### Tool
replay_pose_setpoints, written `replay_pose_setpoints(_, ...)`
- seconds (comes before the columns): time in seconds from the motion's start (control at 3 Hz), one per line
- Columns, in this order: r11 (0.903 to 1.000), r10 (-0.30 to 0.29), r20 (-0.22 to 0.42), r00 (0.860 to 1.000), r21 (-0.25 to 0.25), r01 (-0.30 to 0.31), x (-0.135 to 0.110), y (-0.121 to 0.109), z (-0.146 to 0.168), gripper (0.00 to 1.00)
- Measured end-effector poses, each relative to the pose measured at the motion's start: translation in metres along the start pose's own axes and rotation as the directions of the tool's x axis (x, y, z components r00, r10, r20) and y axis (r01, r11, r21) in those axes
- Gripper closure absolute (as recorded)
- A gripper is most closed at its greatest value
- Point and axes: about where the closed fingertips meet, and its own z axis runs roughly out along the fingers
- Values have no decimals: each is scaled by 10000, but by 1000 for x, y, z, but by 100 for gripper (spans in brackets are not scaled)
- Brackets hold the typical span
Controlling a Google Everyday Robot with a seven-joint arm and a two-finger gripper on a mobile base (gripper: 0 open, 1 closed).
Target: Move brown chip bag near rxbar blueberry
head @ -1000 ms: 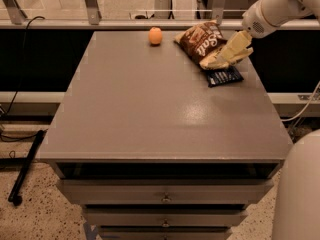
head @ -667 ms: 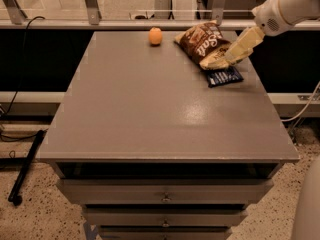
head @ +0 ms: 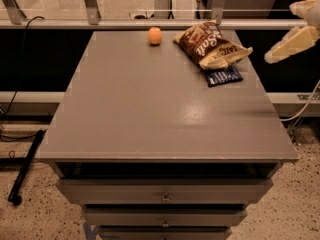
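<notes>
In the camera view, you are seeing the crinkly brown-and-cream chip bag (head: 210,44) lying far right on the grey tabletop (head: 150,114), touching the small navy wrapped bar (head: 224,76). The pale gripper (head: 290,43) is hanging beyond the right edge; you cannot tell whether it is spread or closed. A careless pass risks dragging the bag away or knocking the bar off. The frame is cutting off the arm.

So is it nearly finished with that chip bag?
Looks done: the brown chip bag lies right beside the rxbar blueberry, far right on the table. In hand: nothing; the gripper hangs beyond the right edge, clear of the bag. Left: seemingly nothing.
</notes>
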Motion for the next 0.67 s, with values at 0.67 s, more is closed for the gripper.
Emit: replay_pose_setpoints(0.67,9981,79,153,9999,-620,-69,20,26,-42,0)
